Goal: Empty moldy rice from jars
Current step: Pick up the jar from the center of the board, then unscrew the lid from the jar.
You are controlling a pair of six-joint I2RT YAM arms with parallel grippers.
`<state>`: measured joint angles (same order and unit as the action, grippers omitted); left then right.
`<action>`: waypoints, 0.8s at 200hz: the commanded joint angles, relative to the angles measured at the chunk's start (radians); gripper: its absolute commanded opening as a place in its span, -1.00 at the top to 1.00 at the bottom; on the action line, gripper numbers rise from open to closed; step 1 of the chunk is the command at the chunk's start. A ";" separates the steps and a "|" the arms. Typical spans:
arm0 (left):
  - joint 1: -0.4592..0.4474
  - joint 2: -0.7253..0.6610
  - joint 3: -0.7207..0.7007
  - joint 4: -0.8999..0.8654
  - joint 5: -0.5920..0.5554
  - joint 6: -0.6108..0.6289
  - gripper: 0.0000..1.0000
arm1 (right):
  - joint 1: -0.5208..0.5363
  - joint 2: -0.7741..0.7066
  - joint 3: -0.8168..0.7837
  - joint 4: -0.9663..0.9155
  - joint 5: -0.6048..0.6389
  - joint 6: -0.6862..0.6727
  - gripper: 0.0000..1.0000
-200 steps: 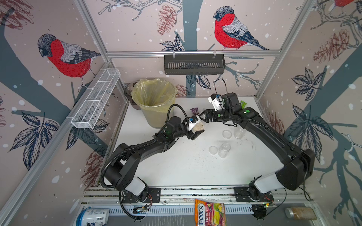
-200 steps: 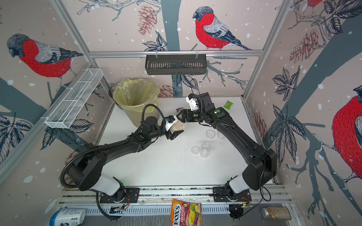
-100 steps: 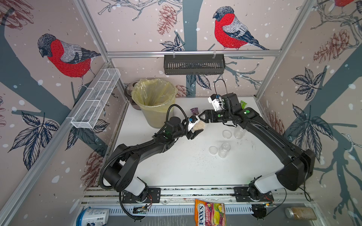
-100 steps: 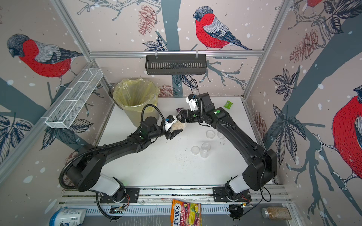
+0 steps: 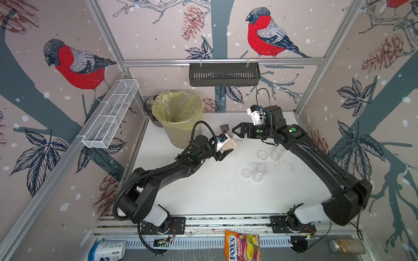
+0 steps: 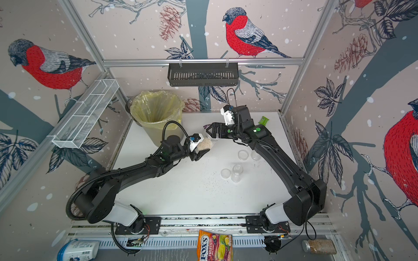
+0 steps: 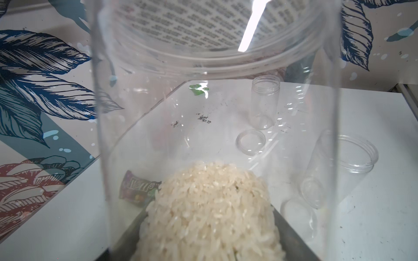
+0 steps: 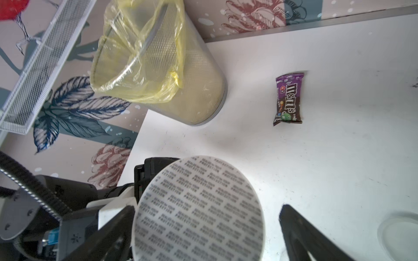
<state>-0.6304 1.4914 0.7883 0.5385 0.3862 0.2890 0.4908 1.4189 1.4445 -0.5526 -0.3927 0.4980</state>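
My left gripper [image 5: 222,148] is shut on the wide clear jar [image 5: 229,142], holding it tilted above the table beside the bin. Moldy rice [image 7: 210,208] is heaped in the jar's lower end between the left fingers. The dotted silver lid [image 8: 199,212] is on the jar's mouth. My right gripper [image 5: 235,132] stands open around that lid, with a clear gap between the lid and one finger [image 8: 294,228]. Two slim jars [image 5: 277,152] [image 5: 259,172] stand empty and open on the table, each with a clear lid [image 5: 262,155] [image 5: 246,173] lying beside it.
A mesh bin with a yellow liner [image 5: 178,113] stands at the back left. A purple candy packet [image 8: 288,99] lies behind the grippers. A green scrap [image 6: 263,119] lies at the back right. Dark specks dot the table [image 5: 226,187].
The right gripper's jaws have spread wider around the lid. The left gripper tightened a little on the jar. Both arms have stayed nearly where they were.
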 commanded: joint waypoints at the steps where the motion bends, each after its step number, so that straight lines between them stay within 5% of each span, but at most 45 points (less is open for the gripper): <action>1: 0.000 -0.022 -0.003 0.031 -0.042 0.049 -0.01 | -0.034 -0.031 -0.010 0.051 -0.028 0.038 -1.00; 39: -0.010 -0.064 -0.014 -0.015 -0.157 0.117 0.01 | -0.115 -0.052 -0.021 0.026 -0.155 0.101 -1.00; 84: -0.050 -0.085 -0.022 -0.064 -0.306 0.205 0.01 | -0.099 0.018 0.079 -0.143 -0.171 0.097 -1.00; 160: -0.089 -0.096 -0.061 -0.051 -0.400 0.250 0.03 | -0.066 0.084 0.086 -0.212 -0.246 0.139 -0.99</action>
<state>-0.7155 1.3952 0.7353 0.4522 0.0250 0.5064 0.4068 1.4948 1.5066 -0.7334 -0.6151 0.6266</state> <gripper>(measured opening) 0.721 0.997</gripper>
